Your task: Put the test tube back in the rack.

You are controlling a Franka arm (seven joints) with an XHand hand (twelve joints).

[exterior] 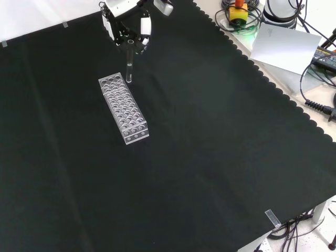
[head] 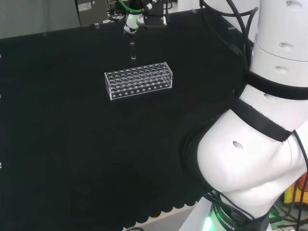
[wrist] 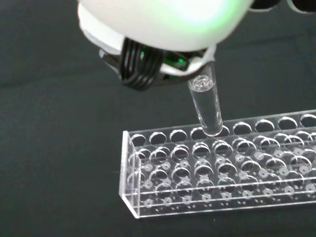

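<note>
the hand (exterior: 126,31) pinches a clear test tube (exterior: 128,65) upright, its tip still in the air, above and beside the clear rack (exterior: 123,107); no print is readable.

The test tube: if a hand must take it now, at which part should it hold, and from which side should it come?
Probably the upper part, near the open mouth, coming from above. The test tube hangs upright under the hand, and in the wrist view its rounded bottom only overlaps the far holes of the rack, still in the air above and beyond it. The lower part should stay free to go down into a hole.
</note>
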